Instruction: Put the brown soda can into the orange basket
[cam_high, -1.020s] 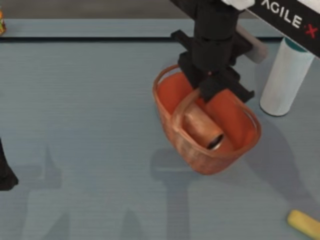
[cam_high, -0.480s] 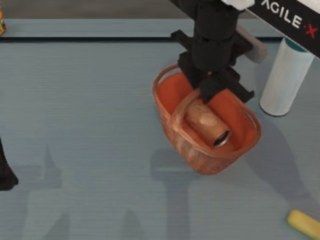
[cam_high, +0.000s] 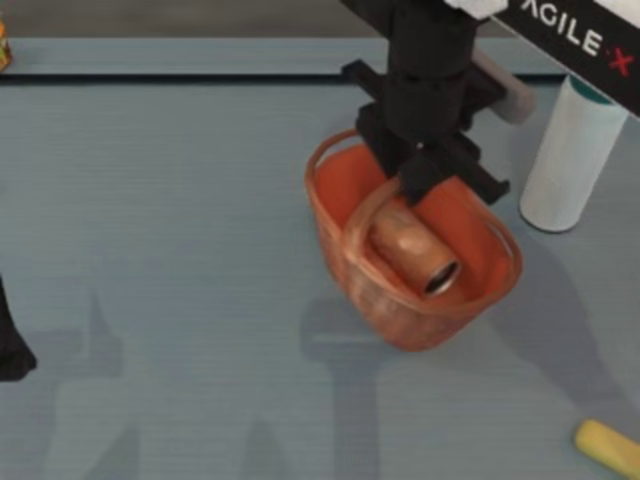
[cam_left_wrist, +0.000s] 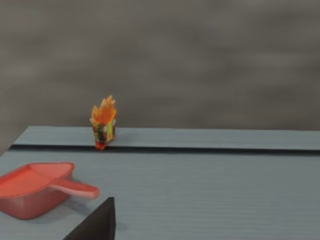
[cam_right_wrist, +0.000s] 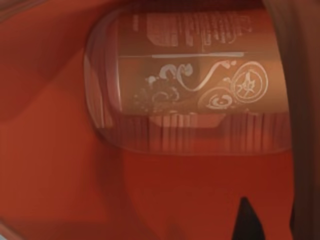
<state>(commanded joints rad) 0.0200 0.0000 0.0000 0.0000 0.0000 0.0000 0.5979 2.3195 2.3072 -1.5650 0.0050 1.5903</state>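
Already brown soda can (cam_high: 412, 250) inside orange basket (cam_high: 338, 245)

Top view overhead, right wrist view close inside orange basket (cam_high: 345, 215), left wrist view low across table (cam_left_wrist: 210, 175)

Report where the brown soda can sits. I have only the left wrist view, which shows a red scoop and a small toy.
Observer: The brown soda can lies on its side inside the orange basket, under the handle.
Operator: Give me the right gripper's position.
Observer: The right gripper hangs over the basket's far side, open, not gripping the can. The left arm is parked at the table's left edge.
Operator: Name what stands beside the basket.
Observer: A white bottle stands upright to its right, apart from it.
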